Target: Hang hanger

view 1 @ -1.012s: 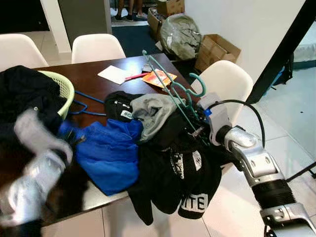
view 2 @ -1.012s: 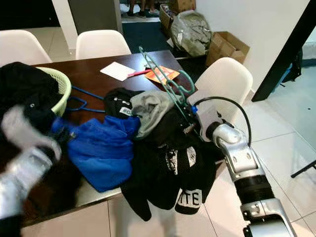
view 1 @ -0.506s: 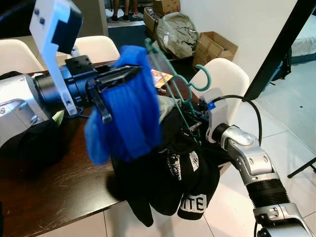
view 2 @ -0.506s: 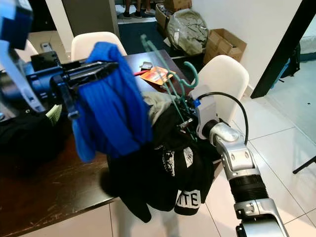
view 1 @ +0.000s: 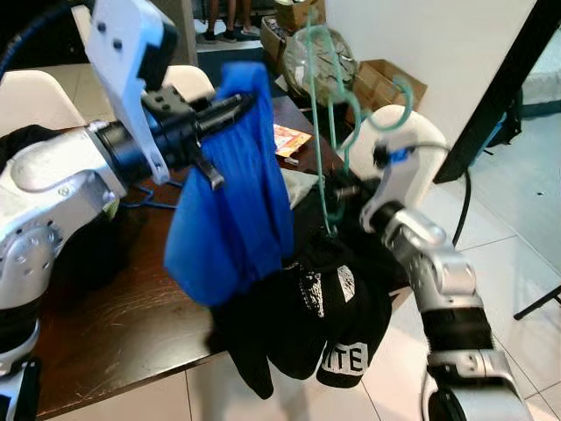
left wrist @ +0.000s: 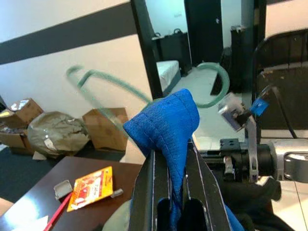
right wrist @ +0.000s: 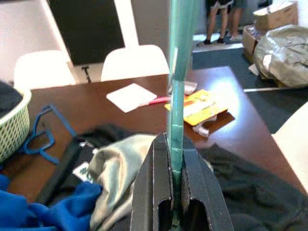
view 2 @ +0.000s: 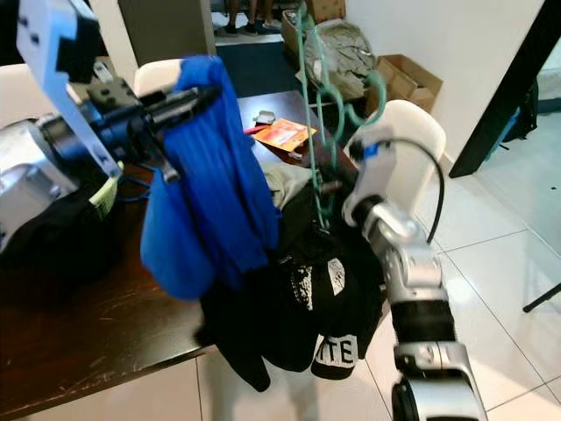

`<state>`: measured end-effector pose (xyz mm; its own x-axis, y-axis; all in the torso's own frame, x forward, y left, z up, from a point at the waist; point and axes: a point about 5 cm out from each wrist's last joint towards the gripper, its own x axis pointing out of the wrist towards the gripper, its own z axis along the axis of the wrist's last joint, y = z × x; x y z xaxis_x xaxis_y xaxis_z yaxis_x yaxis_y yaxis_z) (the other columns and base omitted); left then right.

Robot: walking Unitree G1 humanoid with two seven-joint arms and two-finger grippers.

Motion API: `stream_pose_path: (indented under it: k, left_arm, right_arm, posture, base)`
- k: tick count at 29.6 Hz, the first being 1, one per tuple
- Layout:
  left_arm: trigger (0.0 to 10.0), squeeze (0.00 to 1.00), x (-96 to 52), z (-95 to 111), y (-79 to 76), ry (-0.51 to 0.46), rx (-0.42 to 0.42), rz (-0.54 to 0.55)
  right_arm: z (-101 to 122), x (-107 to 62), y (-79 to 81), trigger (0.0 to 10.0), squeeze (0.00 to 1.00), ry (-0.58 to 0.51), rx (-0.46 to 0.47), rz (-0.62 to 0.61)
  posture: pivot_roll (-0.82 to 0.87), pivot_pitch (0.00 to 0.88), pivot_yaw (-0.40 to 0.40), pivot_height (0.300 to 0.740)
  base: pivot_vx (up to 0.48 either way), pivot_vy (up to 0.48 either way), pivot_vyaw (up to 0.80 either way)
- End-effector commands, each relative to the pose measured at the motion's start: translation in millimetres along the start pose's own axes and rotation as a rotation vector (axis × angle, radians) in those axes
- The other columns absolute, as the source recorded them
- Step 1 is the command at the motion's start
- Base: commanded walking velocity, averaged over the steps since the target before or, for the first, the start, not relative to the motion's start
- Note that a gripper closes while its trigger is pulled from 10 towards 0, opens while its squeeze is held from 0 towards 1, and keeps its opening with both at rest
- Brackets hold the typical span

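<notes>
1. Teal plastic is what we see first: the hanger (view 1: pixel 326 132) stands nearly upright above the table (view 1: pixel 114 307), its hook (view 1: pixel 386 110) curling near the white chair (view 2: pixel 412 140) on the right.
2. Our right gripper (right wrist: pixel 175 192) has its two black fingers pressed together on one of the hanger's shoulder arms, as the right wrist view shows plainly.
3. Our left gripper (left wrist: pixel 175 192) is raised over the table and clamps a fold of a blue garment (view 1: pixel 232 210), which hangs down from the fingers (left wrist: pixel 149 192) in a long drape.
4. The blue garment and the hanger are just beside each other in mid-air; we cannot tell whether they touch.
5. Below them a black garment with white lettering (view 1: pixel 324 324) spills over the near edge of the table, and a grey one (right wrist: pixel 120 168) lies on top of the pile.
6. Farther back on the dark wood we see an orange packet (right wrist: pixel 197 108), a white sheet of paper (right wrist: pixel 130 96) with a red pen (right wrist: pixel 156 100) beside it, and a blue hanger (right wrist: pixel 41 132) lying flat.
7. A pale green laundry basket (right wrist: pixel 12 127) sits at the left side of the table with dark clothes in it.
8. Cardboard boxes (view 1: pixel 386 83) and a bulging bag (view 2: pixel 342 48) stand on the floor by the far wall, and a person's legs (right wrist: pixel 224 19) show beyond them.
</notes>
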<state>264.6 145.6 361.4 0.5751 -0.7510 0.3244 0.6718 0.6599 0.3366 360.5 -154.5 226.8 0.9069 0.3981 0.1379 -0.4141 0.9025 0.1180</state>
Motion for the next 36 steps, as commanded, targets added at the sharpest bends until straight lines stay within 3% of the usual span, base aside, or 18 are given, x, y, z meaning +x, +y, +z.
stream_pose_path:
  k: [1, 3, 6, 11, 14, 16, 19, 21, 23, 25, 27, 28, 33, 34, 35, 36]
  left_arm:
    - [10.0, 0.0, -1.3, 4.8, 1.2, -0.039, -0.009, -0.01]
    - [10.0, 0.0, -7.2, 7.0, -4.1, -0.06, -0.031, -0.105]
    - [10.0, 0.0, -11.0, 7.9, -6.5, -0.065, -0.032, -0.156]
    - [10.0, 0.0, -24.0, 7.4, -8.3, -0.033, 0.016, -0.258]
    - [10.0, 0.0, -28.2, 5.6, -5.1, -0.001, 0.046, -0.261]
    - [10.0, 0.0, -33.2, 1.7, 5.8, 0.078, 0.126, -0.212]
    - [10.0, 0.0, -34.6, 0.5, 11.6, 0.109, 0.162, -0.183]
    - [10.0, 0.0, -39.1, 6.1, 35.3, 0.141, 0.25, -0.099]
    - [10.0, 0.0, -39.1, 6.1, 35.3, 0.141, 0.25, -0.099]
    - [10.0, 0.0, -43.6, 22.3, 59.2, 0.119, 0.321, -0.016]
    - [10.0, 0.0, -43.6, 22.3, 59.2, 0.119, 0.321, -0.016]
    - [10.0, 0.0, -45.8, 29.4, 67.2, 0.115, 0.352, 0.001]
    - [10.0, 0.0, -47.6, 34.6, 72.0, 0.12, 0.385, 0.002]
    - [10.0, 0.0, -49.8, 41.2, 75.9, 0.119, 0.404, -0.009]
    - [10.0, 0.0, -49.8, 41.2, 75.9, 0.119, 0.404, -0.009]
    - [10.0, 0.0, -52.7, 49.7, 81.0, 0.115, 0.413, -0.039]
  right_arm:
    - [-3.2, -2.5, -2.8, 10.0, 0.0, -0.002, 0.046, -0.018]
    - [-1.2, -4.2, -2.8, 10.0, 0.0, -0.013, 0.062, -0.003]
    - [0.0, -4.9, -3.0, 10.0, 0.0, -0.016, 0.067, 0.004]
    - [6.8, -8.3, -6.8, 10.0, 0.0, -0.031, 0.057, 0.037]
    - [11.0, -11.0, -10.0, 10.0, 0.0, -0.039, 0.067, 0.058]
    - [19.3, -23.3, -14.1, 10.0, 0.0, -0.04, 0.021, 0.181]
    - [22.5, -30.2, -14.9, 10.0, 0.0, -0.041, 0.001, 0.242]
    - [30.3, -61.4, -27.7, 10.0, 0.0, -0.032, 0.012, 0.424]
    - [30.3, -61.4, -27.7, 10.0, 0.0, -0.032, 0.012, 0.424]
    - [23.9, -97.1, -39.2, 10.0, 0.0, 0.084, -0.019, 0.576]
    - [23.9, -97.1, -39.2, 10.0, 0.0, 0.084, -0.019, 0.576]
    - [16.8, -112.8, -42.7, 10.0, 0.0, 0.163, -0.038, 0.622]
    - [13.1, -125.1, -45.5, 10.0, 0.0, 0.219, -0.047, 0.645]
    - [11.8, -137.9, -50.3, 10.0, 0.0, 0.267, -0.055, 0.654]
    - [11.8, -137.9, -50.3, 10.0, 0.0, 0.267, -0.055, 0.654]
    - [11.6, -152.5, -48.5, 10.0, 0.0, 0.334, -0.067, 0.705]
  posture:
    - [0.06, 0.075, -0.005, 0.74]
    - [0.06, 0.077, -0.005, 0.74]
    - [0.06, 0.077, -0.005, 0.74]
    - [0.06, 0.077, -0.003, 0.74]
    - [0.06, 0.077, -0.004, 0.74]
    - [0.05, 0.076, -0.003, 0.74]
    - [0.05, 0.075, -0.004, 0.74]
    - [0.04, 0.072, -0.006, 0.74]
    - [0.04, 0.072, -0.006, 0.74]
    - [0.04, 0.067, -0.007, 0.74]
    - [0.04, 0.067, -0.007, 0.74]
    - [0.04, 0.065, -0.009, 0.74]
    - [0.04, 0.064, -0.008, 0.74]
    - [0.04, 0.065, -0.002, 0.74]
    - [0.04, 0.065, -0.002, 0.74]
    - [0.03, 0.065, 0.01, 0.74]
  base:
    - [0.0, 0.0, -0.8]
    - [0.0, 0.0, -0.8]
    - [0.0, 0.0, -0.8]
    - [0.0, 0.0, -0.8]
    - [0.0, 0.0, -0.8]
    - [0.0, 0.0, 0.0]
    - [0.0, 0.0, 0.0]
    - [0.0, 0.0, 0.0]
    - [0.0, 0.0, 0.0]
    - [0.0, 0.0, 0.0]
    - [0.0, 0.0, 0.0]
    - [0.0, 0.0, 0.0]
    - [0.0, 0.0, 0.0]
    - [0.0, 0.0, 0.0]
    - [0.0, 0.0, 0.0]
    - [0.0, 0.0, 0.0]
